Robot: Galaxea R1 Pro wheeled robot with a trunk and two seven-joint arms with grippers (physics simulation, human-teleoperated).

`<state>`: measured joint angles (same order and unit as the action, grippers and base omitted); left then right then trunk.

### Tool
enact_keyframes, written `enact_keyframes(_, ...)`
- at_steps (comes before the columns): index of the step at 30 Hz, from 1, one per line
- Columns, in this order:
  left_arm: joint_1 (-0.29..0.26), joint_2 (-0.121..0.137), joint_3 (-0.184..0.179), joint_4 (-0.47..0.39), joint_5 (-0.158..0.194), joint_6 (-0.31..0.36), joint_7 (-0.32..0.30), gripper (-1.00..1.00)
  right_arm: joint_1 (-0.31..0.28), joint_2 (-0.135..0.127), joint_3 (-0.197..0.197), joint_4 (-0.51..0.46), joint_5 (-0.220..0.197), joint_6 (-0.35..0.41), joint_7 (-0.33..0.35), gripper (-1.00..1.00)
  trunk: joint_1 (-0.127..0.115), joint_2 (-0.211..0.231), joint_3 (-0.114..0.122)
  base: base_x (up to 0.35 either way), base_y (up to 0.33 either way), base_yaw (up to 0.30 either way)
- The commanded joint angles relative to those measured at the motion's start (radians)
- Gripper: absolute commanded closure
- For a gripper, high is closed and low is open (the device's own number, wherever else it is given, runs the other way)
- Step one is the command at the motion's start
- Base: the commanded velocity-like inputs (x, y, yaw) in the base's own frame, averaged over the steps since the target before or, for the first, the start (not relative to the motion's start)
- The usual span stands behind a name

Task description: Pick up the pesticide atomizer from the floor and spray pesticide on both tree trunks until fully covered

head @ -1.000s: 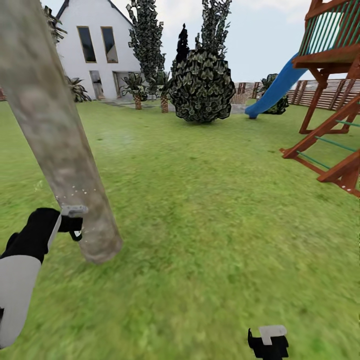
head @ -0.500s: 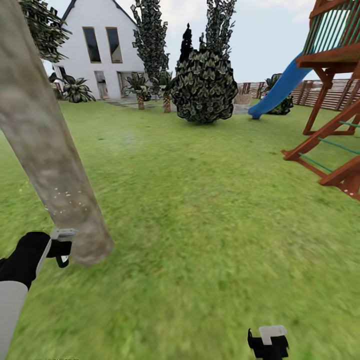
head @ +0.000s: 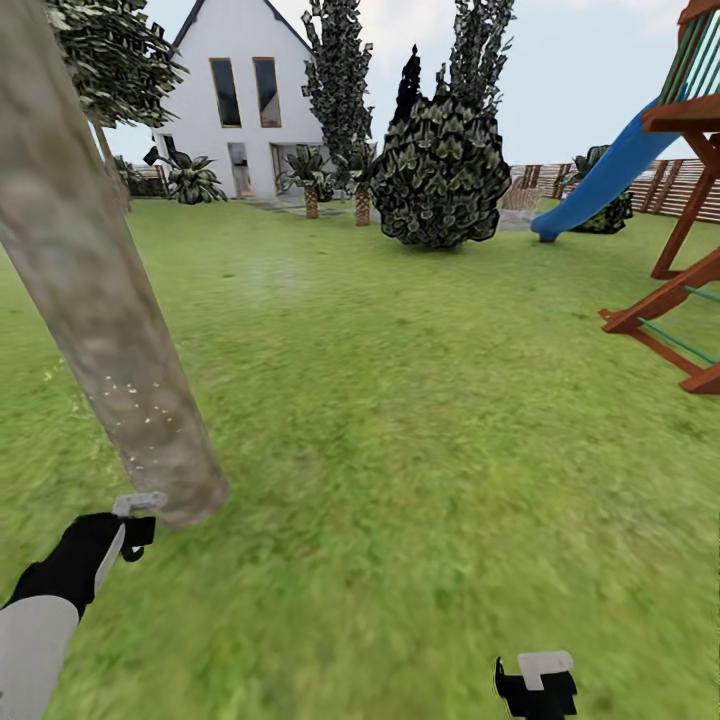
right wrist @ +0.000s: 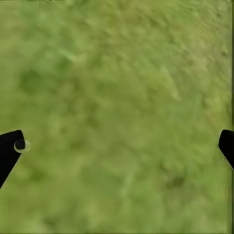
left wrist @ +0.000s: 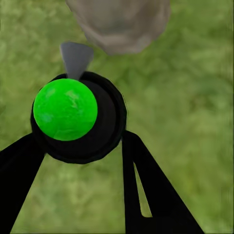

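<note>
- The whole head view has shifted, so the camera moved; against the trunk (head: 110,340) the left gripper (head: 135,525) now sits lower, at the trunk's foot in the lower left of the frame.
- White specks (head: 135,405) mark only a low band of bark; I judge most of the trunk is still uncovered.
- The left gripper is closed around the atomizer (left wrist: 78,117), nozzle toward the trunk.
- The right gripper (right wrist: 117,146) is spread wide over grass, holding nothing.
- The lawn (head: 430,420) to the right is open; the play frame (head: 670,310) stands at the right edge.

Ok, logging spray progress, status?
Left gripper shut on atomizer, beside tree trunk. White specks low on trunk. Right gripper open over grass. Nothing blocking.
</note>
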<state>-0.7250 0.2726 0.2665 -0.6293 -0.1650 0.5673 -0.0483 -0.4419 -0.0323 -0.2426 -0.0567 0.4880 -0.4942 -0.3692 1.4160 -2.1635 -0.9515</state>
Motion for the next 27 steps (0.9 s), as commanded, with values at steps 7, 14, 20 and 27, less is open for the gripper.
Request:
enact_keyframes(7,-0.001,0.009,0.064,0.06,-0.012,-0.059,0.053,1.0,-0.001,0.001,-0.007,0.001,0.011,-0.003,-0.004,-1.0,0.0,0.0,-0.001,0.195,-0.229,0.0)
enact_keyframes(14,0.007,0.017,0.091,0.047,-0.01,-0.061,0.062,1.0,-0.001,0.001,-0.007,0.002,0.011,-0.003,-0.004,-1.0,0.0,0.0,-0.001,0.031,-0.027,0.217)
enact_keyframes(20,0.007,-0.035,0.15,0.044,-0.012,-0.067,0.102,1.0,-0.001,0.001,-0.007,0.002,0.011,-0.003,-0.004,-1.0,0.0,0.0,-0.001,0.0,0.0,0.276)
enact_keyframes(27,0.007,-0.065,0.148,0.042,-0.014,-0.067,0.102,1.0,-0.001,0.001,-0.007,0.002,0.011,-0.003,-0.004,-1.0,0.0,0.0,-0.001,0.0,-0.22,0.086)
